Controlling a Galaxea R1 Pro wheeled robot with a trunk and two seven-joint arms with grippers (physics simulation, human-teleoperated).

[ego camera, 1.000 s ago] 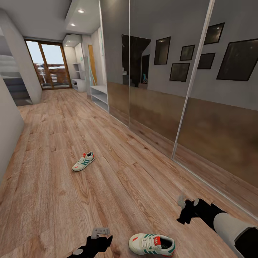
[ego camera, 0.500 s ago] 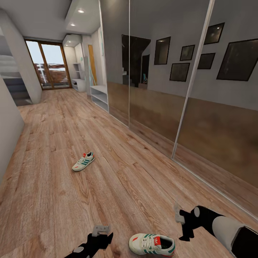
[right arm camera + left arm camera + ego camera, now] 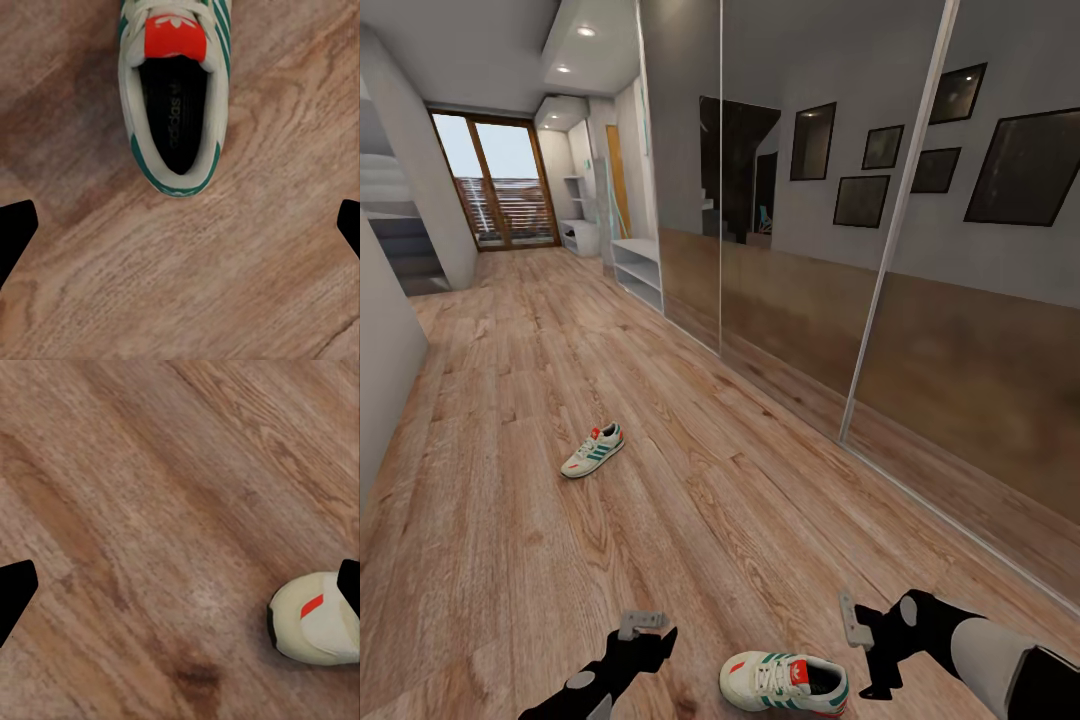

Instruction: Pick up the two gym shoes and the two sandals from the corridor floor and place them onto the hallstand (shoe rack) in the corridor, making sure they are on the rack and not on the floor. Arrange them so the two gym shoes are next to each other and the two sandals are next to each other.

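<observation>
Two gym shoes on the corridor floor [image 3: 510,480] here. The near gym shoe [image 3: 784,682] lies right at the robot's feet, between the two arms, toe pointing toward the left arm. The far gym shoe [image 3: 592,450] sits well apart, further down the hall on the wood planks. Way at the back, against the mirrored sliding wardrobe [image 3: 880,250] side, there's the white hallstand [image 3: 638,268].

The left gripper [image 3: 641,624] hovers just beside the near shoe's toe, fingers spread wide with nothing between them. The left wrist view catches that cream toe cap with its red patch. The right gripper [image 3: 850,618] hangs near the heel end, also spread wide and empty, and its wrist view looks down into the shoe's opening and red tongue patch.
</observation>
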